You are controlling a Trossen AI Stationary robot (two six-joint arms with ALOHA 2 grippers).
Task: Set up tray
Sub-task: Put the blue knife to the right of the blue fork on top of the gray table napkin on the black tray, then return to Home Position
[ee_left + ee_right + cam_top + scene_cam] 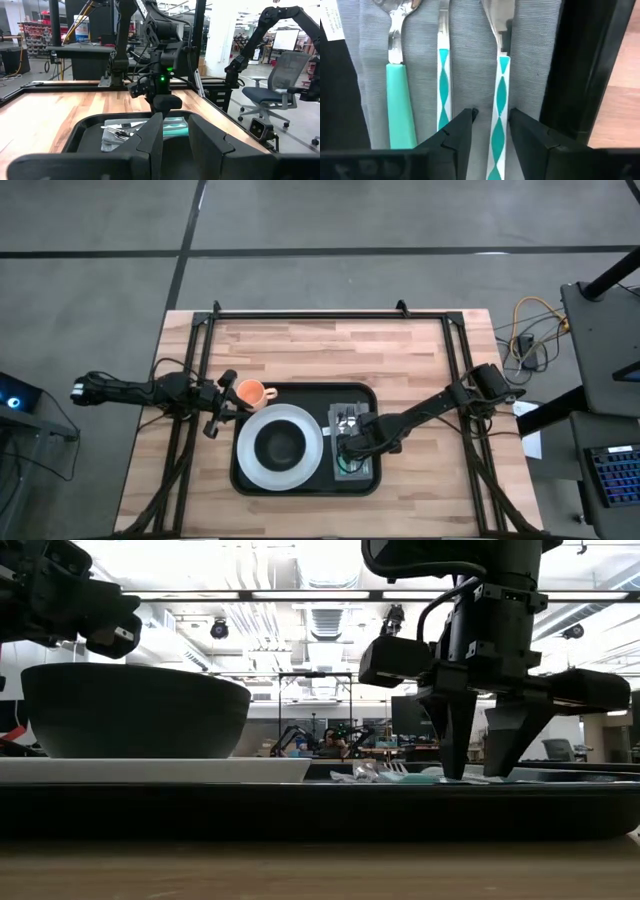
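The black tray lies in the middle of the table. On it are a white plate with a dark bowl, an orange cup in its far-left corner, and a grey napkin with three pieces of teal-handled cutlery. My right gripper is open and low over the napkin. Its fingers stand on either side of the rightmost teal-and-white handle. My left gripper is open and hovers raised beside the tray's left edge, near the cup.
A spoon with a plain teal handle and a second patterned handle lie parallel on the napkin, close to my right gripper. The tray's right rim runs just beyond the napkin. Bare wood lies far and right of the tray.
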